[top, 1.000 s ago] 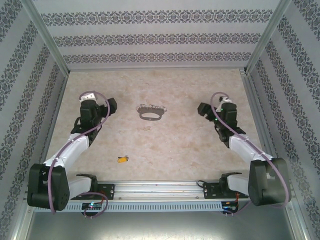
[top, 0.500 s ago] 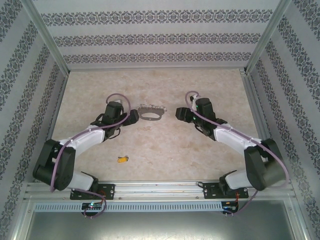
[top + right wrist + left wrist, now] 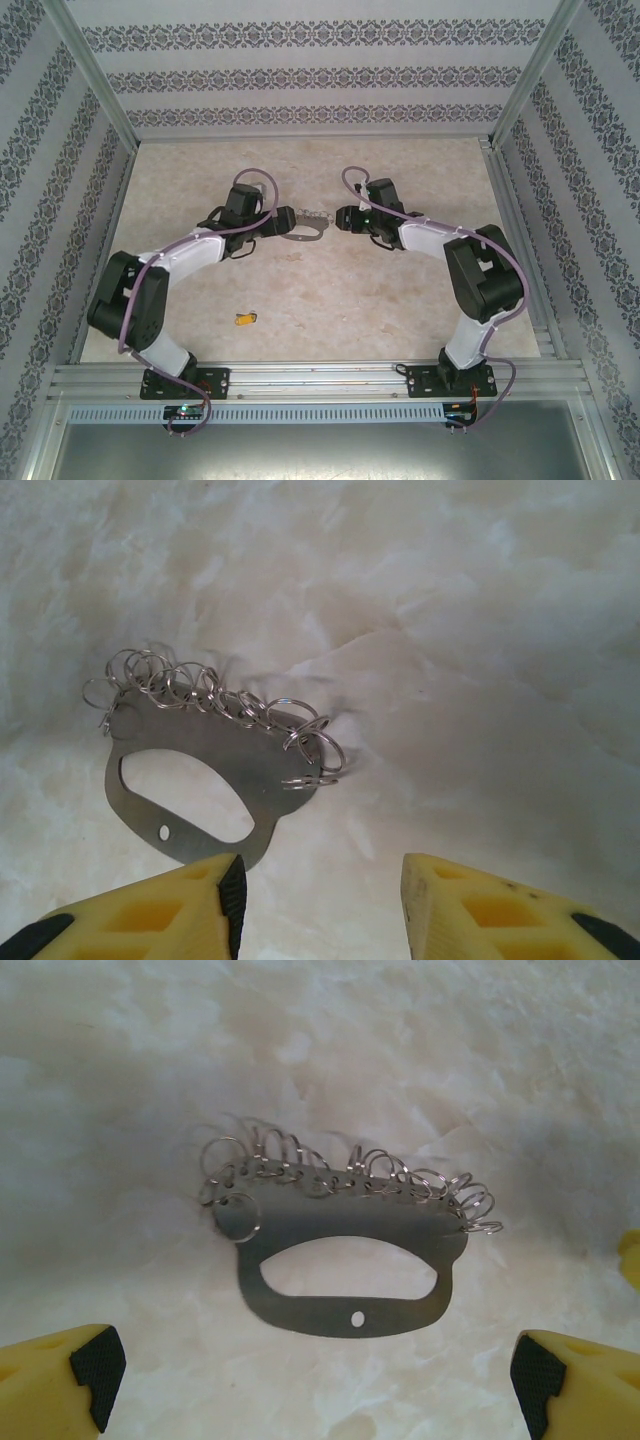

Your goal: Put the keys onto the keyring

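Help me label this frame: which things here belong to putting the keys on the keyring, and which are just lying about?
Belong to the job: keyring, flat on the table; yellow-headed key, lying apart, nearer the arm bases; left gripper; right gripper.

Just there: table; patterned walls; metal rail at the near edge.

Keyring (image 3: 350,1215): dull grey flat plate, bright silvery rings.
Key (image 3: 245,319): yellow-orange head, darker end.
Table (image 3: 330,290): cream-beige, marbled with paler mottling.
Walls (image 3: 300,85): white, banded with dark floral ornament stripes.
Left gripper (image 3: 312,1365), right gripper (image 3: 320,880): yellow fingers (image 3: 45,1385), black pads (image 3: 97,1362).
Arms (image 3: 190,250): white and black links, purple cables (image 3: 250,178).
Base rail (image 3: 320,375): plain silver.
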Motion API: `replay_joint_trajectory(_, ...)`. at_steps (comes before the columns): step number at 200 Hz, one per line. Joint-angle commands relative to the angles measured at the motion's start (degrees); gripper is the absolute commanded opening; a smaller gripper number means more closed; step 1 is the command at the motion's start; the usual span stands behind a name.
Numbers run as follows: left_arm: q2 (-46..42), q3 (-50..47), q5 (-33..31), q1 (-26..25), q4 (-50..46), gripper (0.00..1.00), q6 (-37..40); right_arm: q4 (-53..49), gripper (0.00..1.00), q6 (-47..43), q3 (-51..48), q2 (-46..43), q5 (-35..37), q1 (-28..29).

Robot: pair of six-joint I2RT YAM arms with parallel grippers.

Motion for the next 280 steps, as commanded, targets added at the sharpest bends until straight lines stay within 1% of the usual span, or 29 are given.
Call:
replay_joint_trajectory(1,4.2,3.97,4.04,-1.29,1.66,1.0,0.2,-0.18,0.46,-0.66,3.24,2.7,-1.28,0.33)
replay_joint_trajectory(23,9.26,7.09,5.84,-2.04,3.73,1.0,-2.07,0.54,0.5,-0.04,4.71,4.75,-1.43,-0.15)
replay_joint_trajectory(48,13.87,9.92,6.73,-3.75,6.11,1.0,-3.92,1.18,0.52,0.04,4.92,5.0,-1.61,-0.74)
replay_joint_trajectory(83,18.19,13.18,6.29,-6.2,6.72,1.0,-4.74,1.55,0.62,0.23,2.68,2.24,-1.47,-1.73)
replay_joint_trajectory(93,18.98,13.85,6.15,-6.73,6.82,1.0,-4.83,0.8,0.65,0.01,1.72,0.78,-0.02,-1.8)
replay_joint_trajectory(109,19.97,15.14,5.78,-7.6,6.71,1.0,-4.73,-0.5,0.7,-0.55,-0.3,-2.19,2.79,-1.85)
replay_joint_trajectory(146,22.12,17.31,4.46,-9.12,6.9,1.0,-4.91,-3.63,0.75,-1.47,-6.39,-10.32,7.56,-2.95)
replay_joint_trajectory(165,23.29,17.42,3.87,-9.45,7.19,1.0,-5.53,-3.45,0.8,-1.75,-11.72,-16.46,7.18,-4.15)
replay_joint_trajectory(168,23.4,17.33,3.75,-9.52,7.24,1.0,-5.69,-3.27,0.83,-1.85,-12.64,-17.59,6.8,-4.38)
replay_joint_trajectory(178,23.75,16.93,3.16,-9.58,7.79,1.0,-5.79,-2.63,0.88,-2.0,-15.41,-21.26,5.54,-4.78)
replay_joint_trajectory(210,24.56,16.62,1.32,-9.87,7.35,1.0,-5.15,-3.91,0.91,-2.21,-21.46,-32.85,5.4,-5.34)
replay_joint_trajectory(227,24.51,15.98,0.45,-10.25,6.94,1.0,-4.79,-4.0,0.97,-0.61,-24.27,-37.69,4.76,-6.5)
replay_joint_trajectory(249,23.59,14.07,-0.39,-10.81,6.99,1.0,-4.78,-4.81,0.98,1.15,-25.94,-41.91,2.02,-8.98)
replay_joint_trajectory(280,20.81,10.04,-1.79,-11.84,7.65,1.0,-4.97,-7.67,0.98,2.54,-25.76,-44.02,4.92,-10.01)
